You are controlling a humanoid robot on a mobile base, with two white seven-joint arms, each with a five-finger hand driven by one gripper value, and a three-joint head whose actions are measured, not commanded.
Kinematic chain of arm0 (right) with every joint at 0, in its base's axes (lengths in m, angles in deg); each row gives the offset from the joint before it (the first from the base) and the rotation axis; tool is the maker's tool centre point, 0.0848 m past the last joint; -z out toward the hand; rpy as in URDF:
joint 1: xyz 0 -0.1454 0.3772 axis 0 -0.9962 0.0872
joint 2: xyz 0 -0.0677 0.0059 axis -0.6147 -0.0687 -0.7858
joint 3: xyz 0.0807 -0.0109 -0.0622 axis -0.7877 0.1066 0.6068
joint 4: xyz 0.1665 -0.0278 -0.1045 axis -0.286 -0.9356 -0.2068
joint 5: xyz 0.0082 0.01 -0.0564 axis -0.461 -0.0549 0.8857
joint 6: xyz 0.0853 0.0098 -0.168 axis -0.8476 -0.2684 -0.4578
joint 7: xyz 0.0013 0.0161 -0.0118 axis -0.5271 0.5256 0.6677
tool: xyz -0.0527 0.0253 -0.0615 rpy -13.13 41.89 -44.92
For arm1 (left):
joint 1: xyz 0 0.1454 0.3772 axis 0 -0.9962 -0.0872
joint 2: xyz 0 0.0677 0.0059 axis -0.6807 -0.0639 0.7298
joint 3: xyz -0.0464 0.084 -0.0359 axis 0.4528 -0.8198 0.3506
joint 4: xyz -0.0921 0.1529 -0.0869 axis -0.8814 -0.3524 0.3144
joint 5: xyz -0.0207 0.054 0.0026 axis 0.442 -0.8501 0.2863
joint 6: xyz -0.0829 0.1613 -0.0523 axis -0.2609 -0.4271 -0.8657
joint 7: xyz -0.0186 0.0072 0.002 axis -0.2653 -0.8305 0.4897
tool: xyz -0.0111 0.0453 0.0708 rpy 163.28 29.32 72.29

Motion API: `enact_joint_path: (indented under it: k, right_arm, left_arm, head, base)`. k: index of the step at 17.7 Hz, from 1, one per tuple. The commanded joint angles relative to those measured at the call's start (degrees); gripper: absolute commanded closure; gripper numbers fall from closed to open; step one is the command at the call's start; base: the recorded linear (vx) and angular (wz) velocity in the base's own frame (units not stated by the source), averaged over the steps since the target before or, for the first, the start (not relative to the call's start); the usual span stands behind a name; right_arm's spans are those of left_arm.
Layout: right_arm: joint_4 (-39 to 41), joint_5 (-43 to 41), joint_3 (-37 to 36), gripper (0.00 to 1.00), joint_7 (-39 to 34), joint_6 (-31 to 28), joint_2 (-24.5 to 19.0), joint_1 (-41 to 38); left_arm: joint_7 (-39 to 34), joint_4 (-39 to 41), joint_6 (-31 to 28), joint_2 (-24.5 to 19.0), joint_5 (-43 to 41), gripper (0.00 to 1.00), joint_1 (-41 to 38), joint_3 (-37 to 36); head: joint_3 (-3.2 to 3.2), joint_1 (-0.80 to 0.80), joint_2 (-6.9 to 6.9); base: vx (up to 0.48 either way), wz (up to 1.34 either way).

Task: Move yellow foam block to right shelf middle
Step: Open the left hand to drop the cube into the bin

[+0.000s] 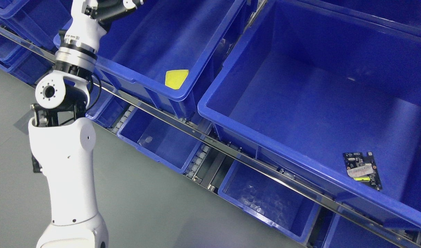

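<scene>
A yellow foam block (176,78) lies in the near corner of a blue bin (152,44) on the middle shelf level, partly hidden behind the bin's front rim. My left arm (67,137) rises from the bottom left and bends up past the bin's left end; its hand runs out of the picture at the top edge. To the right stands a larger blue bin (317,96) on the same level. My right arm does not show.
A dark circuit board (362,169) with a small yellow label lies in the large right bin's near right corner. Smaller blue bins (265,199) sit on the lower level in front of a metal rail (210,139). Grey floor (145,206) spreads at lower left.
</scene>
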Motion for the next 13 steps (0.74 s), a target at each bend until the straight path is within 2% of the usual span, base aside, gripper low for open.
enact_joint_path:
  k: [1,13]
  right_arm:
    - [1.00,0.18,-0.07,0.00,0.01,-0.04,1.00,-0.09]
    - [1.00,0.18,0.02,0.00,0.01,-0.04,1.00,-0.09]
  left_arm:
    - [1.52,5.13,2.85,-1.00,-0.03,0.00,-8.16,4.03]
    - [1.08,5.04,0.74,-1.00,-0.03,0.00,-5.79,3.51]
  head:
    - [0.00,0.00,0.00]
    - [0.00,0.00,0.00]
  base:
    - [0.000,0.00]
    - [0.000,0.00]
